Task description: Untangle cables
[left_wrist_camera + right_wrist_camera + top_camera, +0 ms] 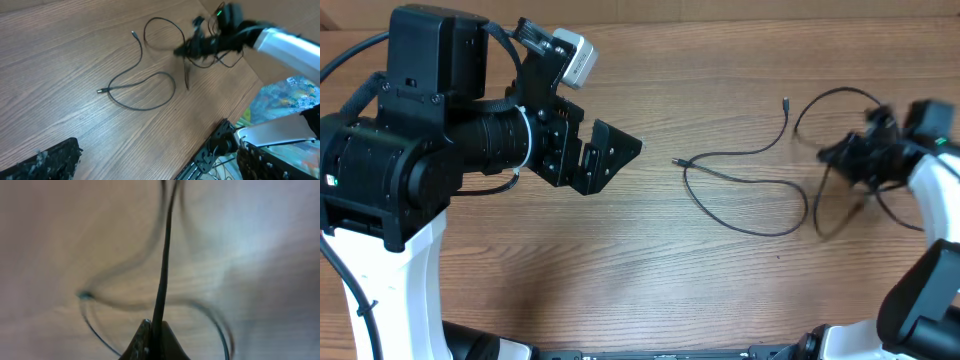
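Observation:
Thin black cables (760,232) lie in loose loops on the wooden table, right of centre, with small plugs (677,160) at their free ends. At the far right my right gripper (845,155), blurred, is shut on one strand of the cables (165,255). That strand runs straight up from between the fingertips (145,337) in the right wrist view. More strands hang and curl around this gripper (192,47) in the left wrist view. My left gripper (610,155) hovers open over the table's left half, well apart from the cable loop (140,108), holding nothing.
The bulky left arm (420,150) fills the left side of the overhead view. In the left wrist view the table's edge runs diagonally at the right, with a black metal frame (215,145) and the white right arm (285,42) beyond it.

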